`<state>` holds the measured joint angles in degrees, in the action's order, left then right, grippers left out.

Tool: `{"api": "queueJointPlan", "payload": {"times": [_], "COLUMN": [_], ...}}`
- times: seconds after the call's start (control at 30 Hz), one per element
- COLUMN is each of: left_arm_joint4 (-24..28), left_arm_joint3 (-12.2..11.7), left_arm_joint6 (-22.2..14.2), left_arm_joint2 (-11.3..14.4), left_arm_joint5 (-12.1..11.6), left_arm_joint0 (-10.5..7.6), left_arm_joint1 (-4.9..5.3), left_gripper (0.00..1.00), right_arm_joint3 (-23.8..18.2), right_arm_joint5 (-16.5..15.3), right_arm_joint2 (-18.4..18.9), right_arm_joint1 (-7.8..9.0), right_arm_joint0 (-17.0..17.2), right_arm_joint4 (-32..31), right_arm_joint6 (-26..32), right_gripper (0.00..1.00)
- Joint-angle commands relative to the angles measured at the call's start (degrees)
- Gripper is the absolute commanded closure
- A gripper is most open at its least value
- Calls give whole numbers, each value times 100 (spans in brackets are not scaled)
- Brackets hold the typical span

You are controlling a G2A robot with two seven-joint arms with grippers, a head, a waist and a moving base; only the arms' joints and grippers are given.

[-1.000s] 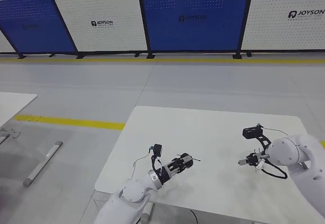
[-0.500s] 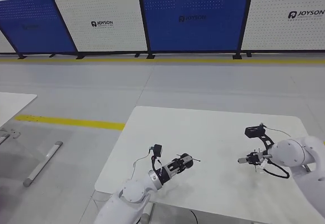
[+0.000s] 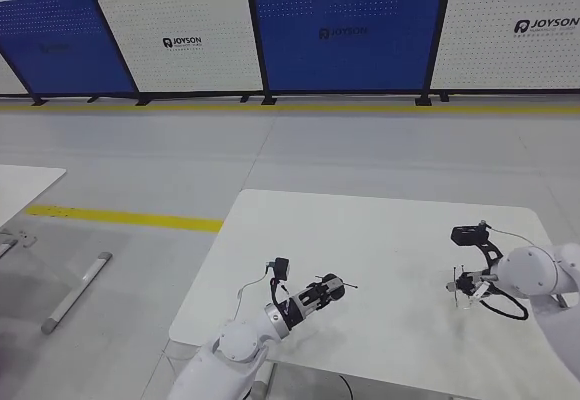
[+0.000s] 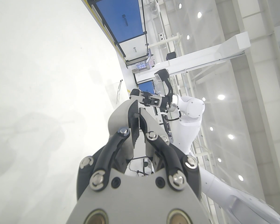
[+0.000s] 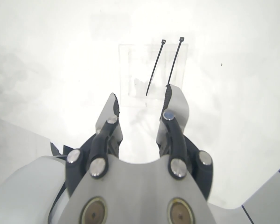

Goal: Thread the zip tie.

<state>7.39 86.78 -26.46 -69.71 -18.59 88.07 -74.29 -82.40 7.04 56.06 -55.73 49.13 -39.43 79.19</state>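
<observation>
- Two black ties lie just beside each other, not touching, on a clear plastic sheet at the right side of the white table: one zip tie and another zip tie.
- Right gripper hangs over the sheet's near edge with its fingers about half open. One fingertip is at the tail of the second tie; contact is unclear.
- Left gripper, near the table's front edge, has its fingers pressed together on a thin black strip.
</observation>
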Motion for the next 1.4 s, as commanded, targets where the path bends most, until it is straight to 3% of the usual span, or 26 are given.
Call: {"api": "queueJointPlan", "payload": {"times": [0.0,0.53,0.73,1.03,1.1,1.37], "left_arm_joint4": [0,0,0,0,0,0], "left_arm_joint3": [0,0,0,0,0,0], "left_arm_joint6": [0,0,0,0,0,0], "left_arm_joint2": [0,0,0,0,0,0], "left_arm_joint5": [0,0,0,0,0,0], "left_arm_joint0": [0,0,0,0,0,0], "left_arm_joint1": [0,0,0,0,0,0], "left_gripper": [100,100,100,100,100,100], "right_arm_joint3": [89,1228,1597,2057,2178,2614], "right_arm_joint5": [39,294,386,274,242,241], "right_arm_joint2": [-8,-934,-1173,-1420,-1459,-1629], "right_arm_joint1": [-14,-333,-472,-665,-707,-878], "right_arm_joint0": [-48,-909,-1107,-1308,-1366,-1554], "right_arm_joint4": [52,225,249,318,351,381], "right_arm_joint6": [45,45,42,18,25,-3], "right_gripper": [61,71,68,82,89,76]}}
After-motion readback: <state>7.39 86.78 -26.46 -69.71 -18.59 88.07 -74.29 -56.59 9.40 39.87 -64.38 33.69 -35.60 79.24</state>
